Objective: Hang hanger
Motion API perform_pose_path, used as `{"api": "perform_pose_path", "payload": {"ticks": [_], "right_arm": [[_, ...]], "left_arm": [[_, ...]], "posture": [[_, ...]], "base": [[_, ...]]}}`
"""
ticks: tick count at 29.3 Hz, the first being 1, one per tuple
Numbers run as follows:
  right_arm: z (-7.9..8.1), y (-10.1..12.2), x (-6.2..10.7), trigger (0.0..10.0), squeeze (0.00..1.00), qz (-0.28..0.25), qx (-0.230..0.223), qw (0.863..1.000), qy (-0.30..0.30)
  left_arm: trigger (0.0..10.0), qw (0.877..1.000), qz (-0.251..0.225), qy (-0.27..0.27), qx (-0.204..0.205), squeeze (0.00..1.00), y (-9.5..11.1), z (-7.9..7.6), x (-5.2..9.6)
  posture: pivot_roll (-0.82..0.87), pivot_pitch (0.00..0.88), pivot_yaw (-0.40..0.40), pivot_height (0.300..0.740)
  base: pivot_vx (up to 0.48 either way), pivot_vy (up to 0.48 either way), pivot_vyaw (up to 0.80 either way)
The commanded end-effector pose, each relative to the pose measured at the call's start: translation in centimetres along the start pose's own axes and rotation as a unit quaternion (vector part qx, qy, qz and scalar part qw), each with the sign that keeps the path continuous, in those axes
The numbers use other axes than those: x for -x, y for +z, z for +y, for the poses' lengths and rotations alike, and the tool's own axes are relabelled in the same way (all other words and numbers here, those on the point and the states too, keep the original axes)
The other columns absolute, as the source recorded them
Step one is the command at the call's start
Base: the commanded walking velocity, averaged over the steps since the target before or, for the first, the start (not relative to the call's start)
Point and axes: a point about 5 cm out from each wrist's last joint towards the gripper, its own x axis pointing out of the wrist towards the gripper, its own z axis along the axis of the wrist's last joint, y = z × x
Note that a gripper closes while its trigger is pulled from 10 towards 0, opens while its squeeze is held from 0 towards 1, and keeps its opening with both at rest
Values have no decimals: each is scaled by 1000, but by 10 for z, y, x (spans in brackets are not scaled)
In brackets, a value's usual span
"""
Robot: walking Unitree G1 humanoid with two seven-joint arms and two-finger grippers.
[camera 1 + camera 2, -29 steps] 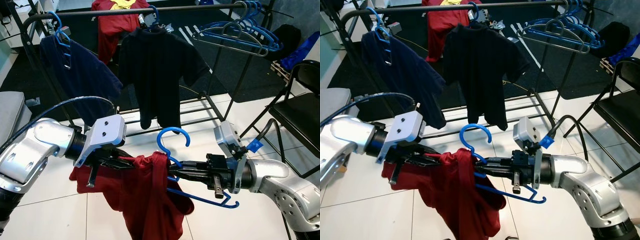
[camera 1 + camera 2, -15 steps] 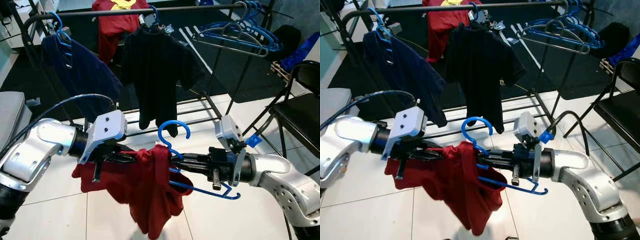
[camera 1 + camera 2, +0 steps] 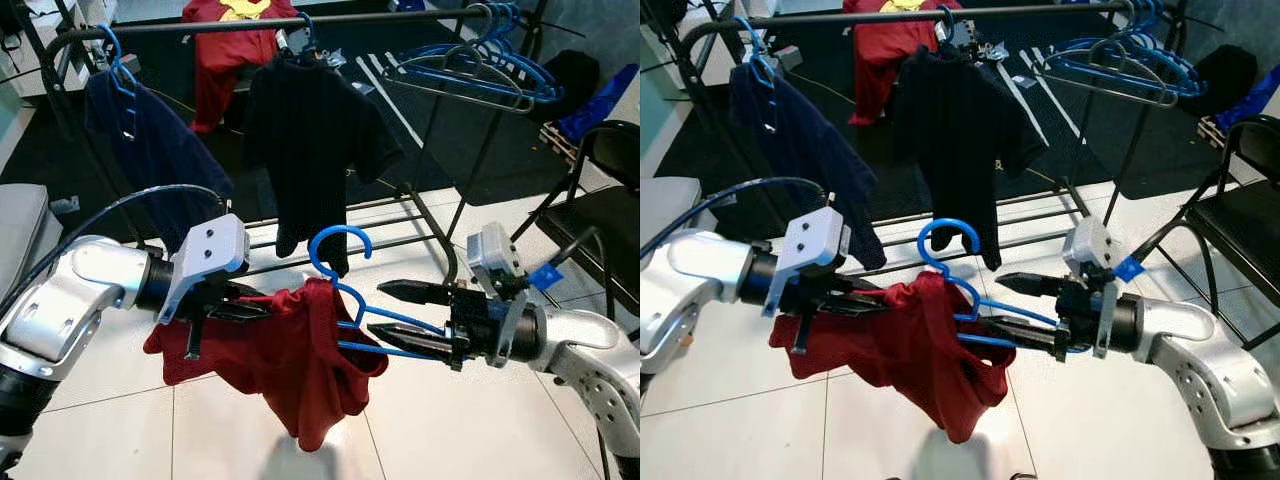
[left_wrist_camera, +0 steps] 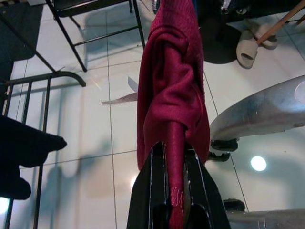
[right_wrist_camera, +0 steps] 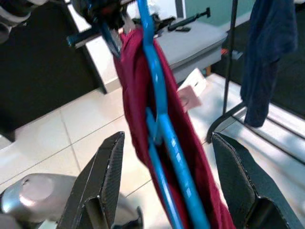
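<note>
While the left gripper (image 3: 225,310) keeps its fingers clenched on a red shirt (image 3: 290,365), the right gripper (image 3: 385,312) has its fingers spread apart around the blue hanger (image 3: 345,295) threaded in that shirt. Farther back, a clothes rack (image 3: 300,20) holds a black shirt (image 3: 310,130) and a navy shirt (image 3: 150,140).

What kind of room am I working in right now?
Probably a laundry or clothes-drying corner of a home: a black clothes rail with a black shirt and spare blue hangers, white floor tiles, and a folding chair.
</note>
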Motion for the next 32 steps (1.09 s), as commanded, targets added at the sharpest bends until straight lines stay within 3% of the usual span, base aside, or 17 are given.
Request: {"api": "perform_pose_path", "payload": {"ticks": [1,2,3,4,15,32], "right_arm": [[6,-2,-2,10000,0,8,-6,1000,21],[6,-2,-2,10000,0,8,-6,1000,21],[7,-2,-2,5412,0,6,-9,1000,23],[5,-2,-2,0,0,2,-8,1000,18],[1,-1,-3,0,0,-3,1,1000,6],[-1,1,-4,0,0,-23,4,1000,-6]], "left_arm": [[0,1000,-10,-2,-18,0,7,1,2],[0,1000,-10,-2,-18,0,7,1,2],[0,1000,-11,-3,-19,0,7,1,1],[0,1000,-11,-4,-21,0,8,1,1],[0,999,-22,-6,-34,0,14,2,1],[0,995,-87,-4,-55,0,33,4,-5]], "posture": [[-39,168,30,740],[-39,168,30,740],[-36,168,30,740],[-36,167,30,740],[-36,162,30,740],[-37,158,31,740]], "base": [[0,0,0],[0,0,0],[0,0,0],[0,0,0],[0,0,0],[0,0,0]]}}
